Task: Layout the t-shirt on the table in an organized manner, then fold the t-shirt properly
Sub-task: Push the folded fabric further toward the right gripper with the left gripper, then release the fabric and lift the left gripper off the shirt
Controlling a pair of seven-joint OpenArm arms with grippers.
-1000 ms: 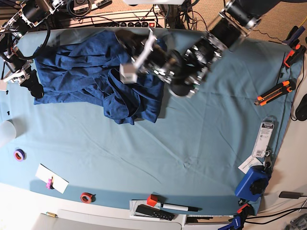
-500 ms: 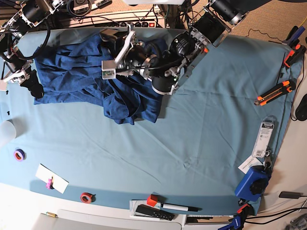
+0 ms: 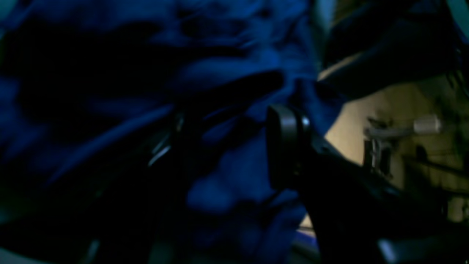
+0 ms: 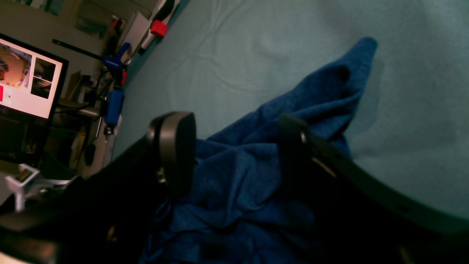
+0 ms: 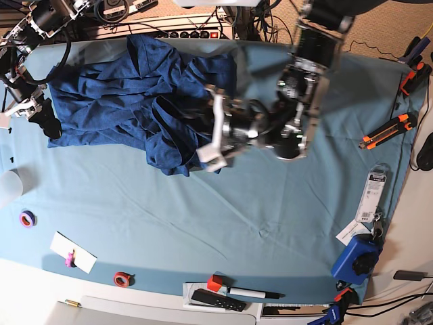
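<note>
The t-shirt [image 5: 128, 101] is a crumpled heap at about 10–11 o'clock on the bench [image 5: 284, 223], nowhere near laid out. Folds overlap, one lobe hangs down toward centre, and the top edge sits close to the bench's far rim.

The left hand [image 5: 215, 132] is well above the heap's 3 o'clock edge. In the left wrist view the left hand [image 3: 227, 146] has its fingers apart with dark cloth bunched between and behind them, but that view is blurred, so I can't tell if any fabric is pinched.

The right hand [image 5: 37, 112] is at the heap's 9 o'clock edge. In the right wrist view the right hand [image 4: 234, 154] has its fingers wide apart, straddling a raised ridge of shirt and clamped on nothing.

Risks:
- Either hand closing here likely grabs several layers at once, so a pull would drag the whole wad instead of spreading it.
- No hem, sleeve or collar is clearly identifiable, so the wrong corner may get picked and the shirt may twist.
- The teal cover could get pinched along with the shirt and wrinkle or shift.
- A pull toward 12 o'clock may slide the shirt off the far rim.
- The utility knife [image 5: 385, 132] and clutter at 3 o'clock, and the tape rolls [image 5: 27, 219] at 8 o'clock, could snag a wide sweep.
</note>
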